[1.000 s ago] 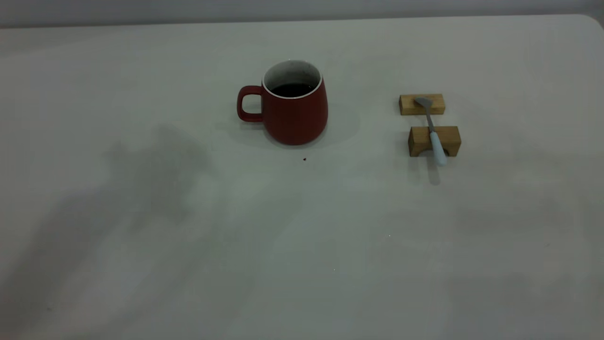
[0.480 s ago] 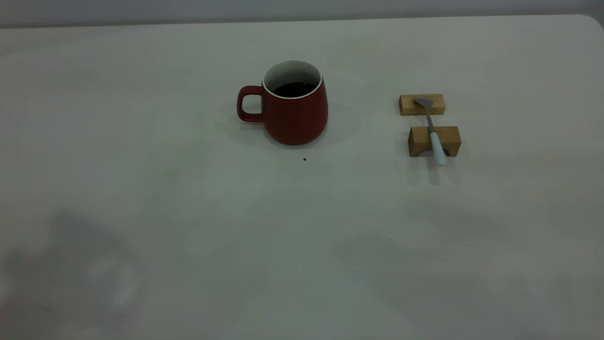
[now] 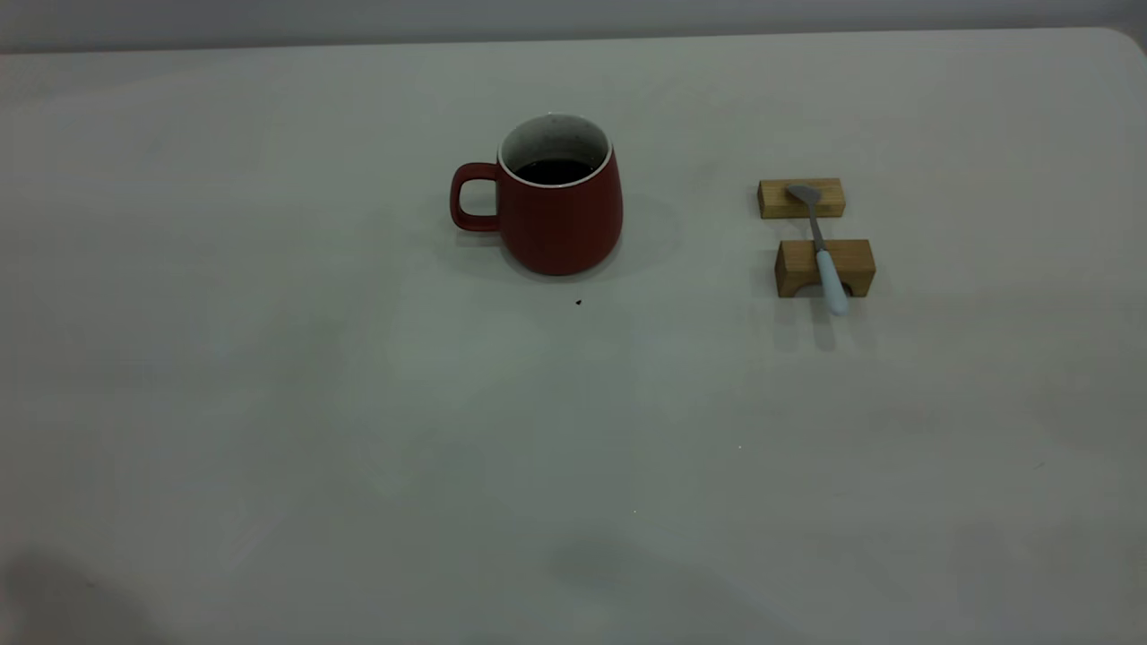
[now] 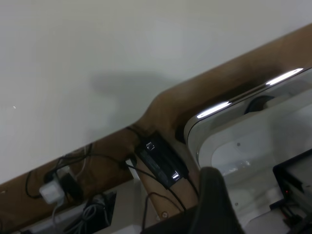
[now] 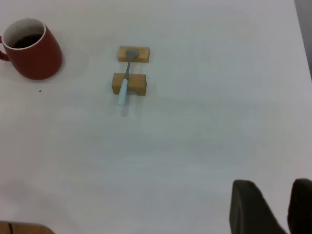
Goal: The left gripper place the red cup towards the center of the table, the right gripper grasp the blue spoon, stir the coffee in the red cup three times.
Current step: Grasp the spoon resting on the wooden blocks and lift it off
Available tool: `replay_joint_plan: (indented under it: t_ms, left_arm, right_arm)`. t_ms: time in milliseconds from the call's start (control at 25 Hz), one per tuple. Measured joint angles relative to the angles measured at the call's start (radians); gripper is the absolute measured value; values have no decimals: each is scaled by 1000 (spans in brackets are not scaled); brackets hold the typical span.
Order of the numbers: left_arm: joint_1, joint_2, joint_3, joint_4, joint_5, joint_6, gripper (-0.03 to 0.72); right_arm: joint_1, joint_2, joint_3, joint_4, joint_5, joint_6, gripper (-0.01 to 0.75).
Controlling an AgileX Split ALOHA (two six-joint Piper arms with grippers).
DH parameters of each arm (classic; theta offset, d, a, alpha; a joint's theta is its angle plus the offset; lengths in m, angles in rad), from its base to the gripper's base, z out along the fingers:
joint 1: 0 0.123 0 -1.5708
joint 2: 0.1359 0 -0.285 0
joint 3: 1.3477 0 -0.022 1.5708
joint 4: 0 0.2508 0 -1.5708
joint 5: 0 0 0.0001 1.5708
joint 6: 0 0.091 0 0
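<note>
While neither arm shows in the exterior view, the cup point(image 3: 557, 204) stands upright on the table point(image 3: 269, 376), at 12 o'clock from its middle, handle toward 9 o'clock, coffee point(image 3: 556, 170) inside. At 3 o'clock from the cup, well apart, the spoon point(image 3: 823, 251) lies across two wooden blocks point(image 3: 824, 267), bowl on the far one, handle end overhanging the near one toward 6 o'clock. My right gripper point(image 5: 273, 214) hangs above the table, well clear of the spoon, fingers apart, holding nothing. My left gripper point(image 4: 213, 192) is beyond the table's edge; apart or together, I cannot tell.
</note>
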Motion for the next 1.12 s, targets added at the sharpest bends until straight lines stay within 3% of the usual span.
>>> replay_joint_plan:
  t_ms: [280,720,1120]
  left_arm:
    - [0,-192,155,11,-8,-3,558]
    - [5,-487,165,51,-9,-58,558]
    - [244,-789,165,51,4,-58,558]
  right_arm:
    - [0,0,0,0,0,0,237]
    - [0,0,0,0,0,0,237]
    - [0,0,0,68,0,0,237]
